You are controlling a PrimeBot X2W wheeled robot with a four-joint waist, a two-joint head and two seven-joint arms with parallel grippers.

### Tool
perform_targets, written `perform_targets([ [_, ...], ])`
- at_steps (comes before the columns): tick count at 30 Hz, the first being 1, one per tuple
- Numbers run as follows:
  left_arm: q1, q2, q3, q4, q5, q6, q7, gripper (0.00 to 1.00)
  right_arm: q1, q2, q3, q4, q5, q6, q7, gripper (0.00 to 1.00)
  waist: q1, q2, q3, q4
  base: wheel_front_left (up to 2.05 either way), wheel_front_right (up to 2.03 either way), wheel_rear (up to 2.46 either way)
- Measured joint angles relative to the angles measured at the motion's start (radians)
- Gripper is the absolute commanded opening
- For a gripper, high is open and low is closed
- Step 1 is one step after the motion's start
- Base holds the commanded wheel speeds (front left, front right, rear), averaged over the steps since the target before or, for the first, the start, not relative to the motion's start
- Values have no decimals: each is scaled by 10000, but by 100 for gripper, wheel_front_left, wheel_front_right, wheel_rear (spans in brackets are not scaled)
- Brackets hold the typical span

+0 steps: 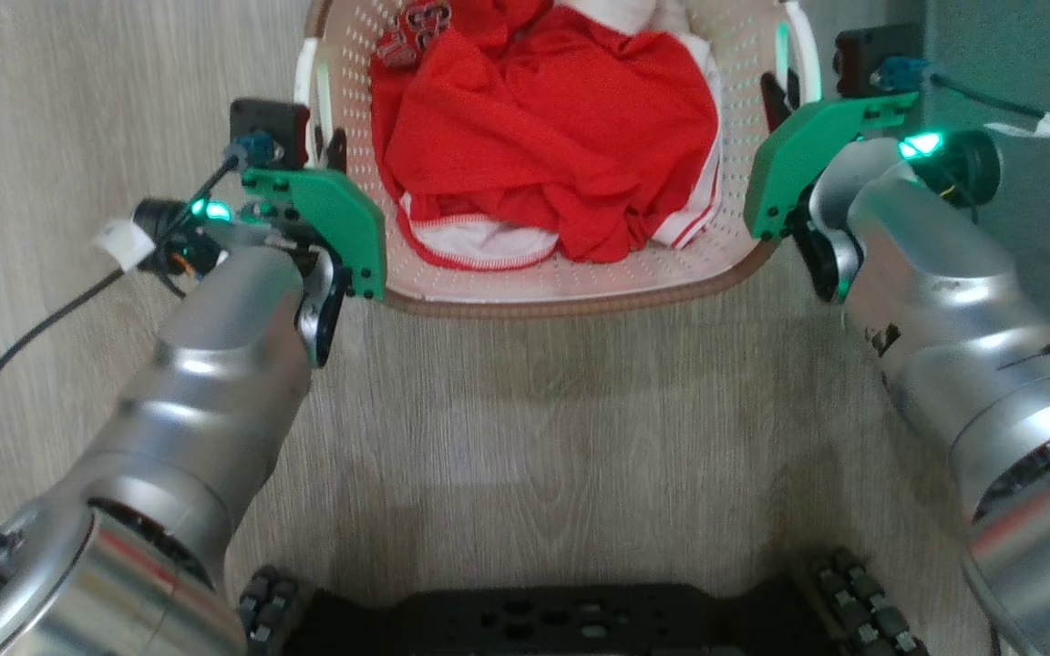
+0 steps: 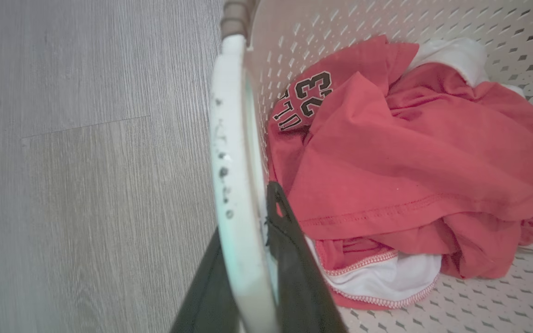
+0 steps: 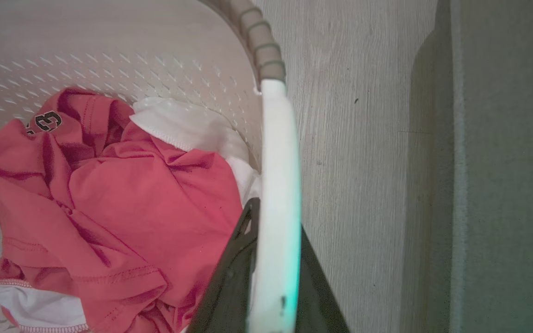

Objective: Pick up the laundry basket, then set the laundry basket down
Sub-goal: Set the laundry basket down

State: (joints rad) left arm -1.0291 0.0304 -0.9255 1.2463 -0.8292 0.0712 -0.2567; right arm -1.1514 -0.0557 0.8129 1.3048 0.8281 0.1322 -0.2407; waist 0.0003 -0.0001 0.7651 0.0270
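The laundry basket (image 1: pixel 580 296) is a cream perforated tub with a brown rim, near the top middle of the head view. My left gripper (image 1: pixel 334 150) is at its left white handle (image 1: pixel 306 73). In the left wrist view, two dark fingers (image 2: pixel 294 259) clamp that handle (image 2: pixel 234 138), so the left gripper (image 2: pixel 245 212) is shut on it. My right gripper (image 1: pixel 776 96) is at the right handle (image 1: pixel 803 46). In the right wrist view, the right gripper (image 3: pixel 275 217) is shut on this handle (image 3: pixel 278 162). Whether the basket touches the floor cannot be told.
Red and white clothes (image 1: pixel 543 128) fill the basket. Pale wood-look floor (image 1: pixel 525 410) lies all around. A grey wall or panel (image 1: pixel 1017 55) stands close to the right arm. My dark wheeled base (image 1: pixel 580 620) is at the bottom edge.
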Motion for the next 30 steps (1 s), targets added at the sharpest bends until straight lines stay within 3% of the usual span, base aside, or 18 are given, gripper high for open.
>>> perform_targets([
  [8, -272, 0, 123, -211, 299, 119, -2, 0, -132, -36, -1256, 0, -1289, 0, -44, 0, -1, 0, 1065, 60, 0, 0, 0],
  [18, -535, -15, 349, -391, 654, 174, -2, 0, -317, -31, -2575, -8, -2675, 0, -71, 0, -3, 0, 1525, 117, 0, 0, 0],
  [30, -655, -40, 621, -372, 884, 161, -10, 0, -308, -31, -3252, -288, -3392, 2, -73, 0, -3, 0, 1716, 174, 0, 0, 0],
])
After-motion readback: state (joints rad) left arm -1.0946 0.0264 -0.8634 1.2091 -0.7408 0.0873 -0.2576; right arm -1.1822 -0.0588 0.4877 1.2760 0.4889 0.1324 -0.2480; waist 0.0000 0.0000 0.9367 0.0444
